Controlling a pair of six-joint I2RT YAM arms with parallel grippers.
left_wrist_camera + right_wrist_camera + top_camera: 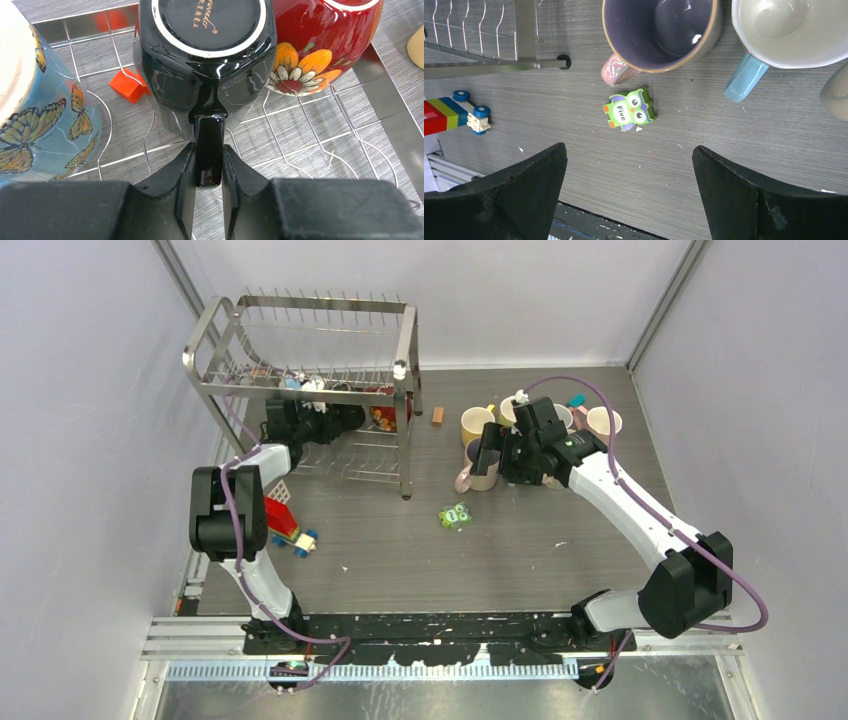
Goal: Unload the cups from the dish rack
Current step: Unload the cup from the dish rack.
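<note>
The steel wire dish rack (405, 440) stands at the far left. My left gripper (322, 421) reaches into its lower tier. In the left wrist view the gripper (208, 152) is shut on the handle of an upside-down black mug (207, 50). A blue butterfly mug (45, 115) stands left of it and a red flower mug (320, 45) right of it, both on the rack wires (310, 120). My right gripper (488, 452) is open and empty above the table (629, 150). A pink-handled mug (659, 35) and a blue-handled mug (784, 35) stand just beyond it.
Several more mugs, one of them yellow (477, 423), stand on the table at the far right. A green owl toy (630, 109) lies in front of the pink-handled mug. A toy truck (285, 525) lies near the left arm. An orange block (129, 85) lies under the rack.
</note>
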